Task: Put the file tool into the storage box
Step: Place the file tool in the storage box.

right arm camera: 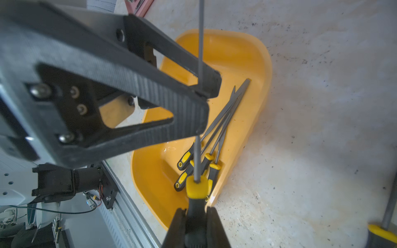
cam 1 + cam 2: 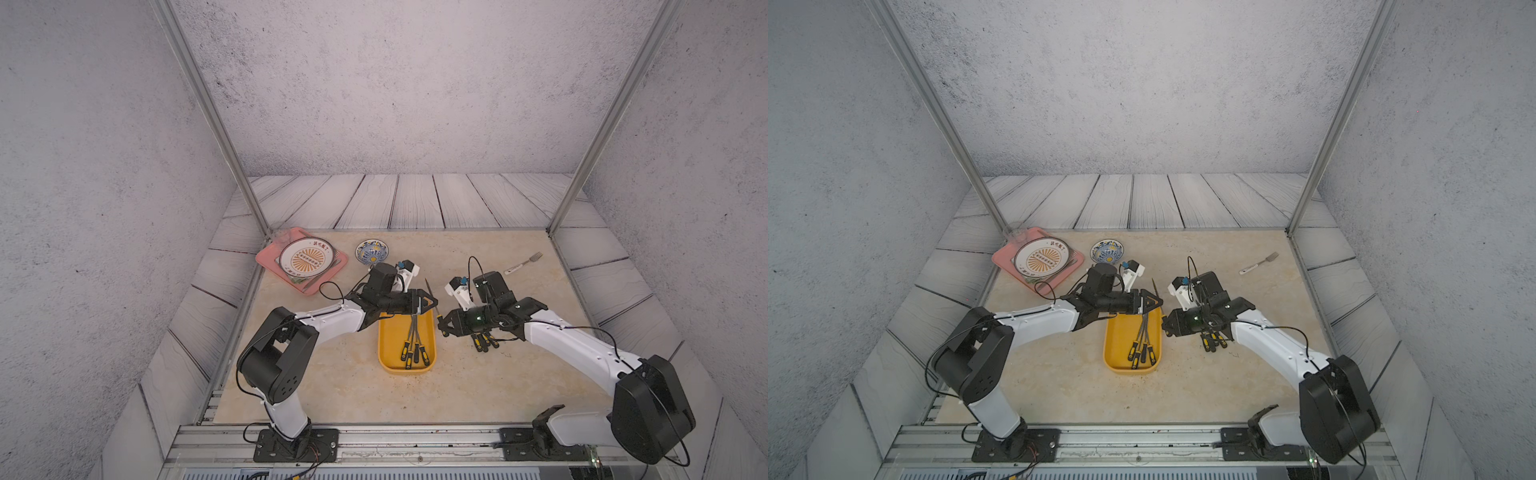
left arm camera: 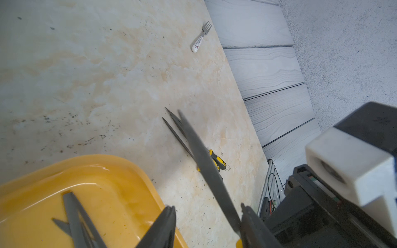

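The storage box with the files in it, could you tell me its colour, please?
Plain yellow storage box; clearest in the right wrist view.

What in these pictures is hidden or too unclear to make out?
Loose files: blades hidden under the right gripper in both top views.
Boxed files in the storage box: tips hidden under the left gripper, top views.
Held file: handle end cut off by the right wrist view's edge.
Plate lettering: too small in top views.
Fork handle print: blurred, left wrist view.
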Controlling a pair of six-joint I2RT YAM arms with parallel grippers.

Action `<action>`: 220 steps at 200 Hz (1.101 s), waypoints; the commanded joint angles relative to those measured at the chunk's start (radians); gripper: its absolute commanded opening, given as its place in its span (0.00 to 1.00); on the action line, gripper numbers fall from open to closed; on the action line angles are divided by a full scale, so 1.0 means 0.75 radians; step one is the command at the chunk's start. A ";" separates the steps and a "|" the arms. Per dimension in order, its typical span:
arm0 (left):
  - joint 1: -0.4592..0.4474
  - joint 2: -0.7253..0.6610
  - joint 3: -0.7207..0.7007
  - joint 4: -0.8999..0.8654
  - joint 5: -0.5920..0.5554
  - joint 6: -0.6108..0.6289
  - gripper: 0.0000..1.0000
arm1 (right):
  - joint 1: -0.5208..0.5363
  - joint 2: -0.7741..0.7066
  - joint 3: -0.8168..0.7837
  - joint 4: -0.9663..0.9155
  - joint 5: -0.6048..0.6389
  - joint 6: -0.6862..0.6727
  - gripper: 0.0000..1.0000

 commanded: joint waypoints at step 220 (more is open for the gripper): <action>-0.002 -0.112 -0.109 -0.275 -0.147 0.215 0.00 | 0.018 -0.006 0.005 0.002 -0.011 -0.045 0.50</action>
